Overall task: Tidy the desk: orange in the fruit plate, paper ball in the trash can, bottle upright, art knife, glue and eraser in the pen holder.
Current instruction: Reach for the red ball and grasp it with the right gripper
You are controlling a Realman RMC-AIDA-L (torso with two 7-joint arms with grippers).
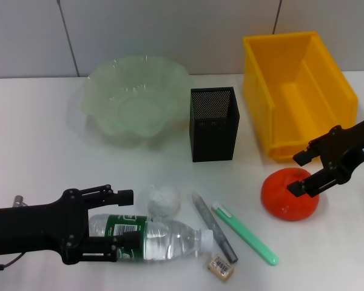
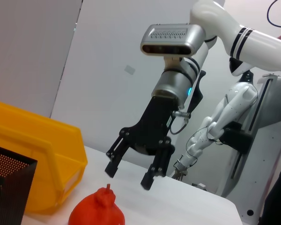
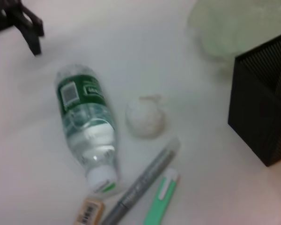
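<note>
The desk [image 1: 36,151] carries everything, and only the head view takes it all in. At the back right stands the yellow trash can [image 1: 300,91], open side up; at the back left sits the pale-green fruit plate [image 1: 135,100], and the black mesh pen holder [image 1: 213,123] stands between them, upright.

The bottle [image 1: 155,237] lies on its side at the front left, cap toward the right. The left gripper [image 1: 128,222] is at its label end, jaws spread wide higher than the bottle and not touching it. The right wrist view shows the bottle's label and cap plainly, which the head view partly hides behind the gripper.

The orange [image 1: 289,194] rests in front of the trash can. The right gripper [image 1: 298,173] hangs just over it with jaws wide open, holding nothing; the left wrist view shows clear space between the fingertips and the fruit.

The paper ball [image 1: 164,199] lies just behind the bottle. Right of it lie a grey pen-like stick [image 1: 213,227] and a green one [image 1: 245,233], side by side. The eraser [image 1: 221,267] lies nearest the front edge, just beside the grey stick's tip.
</note>
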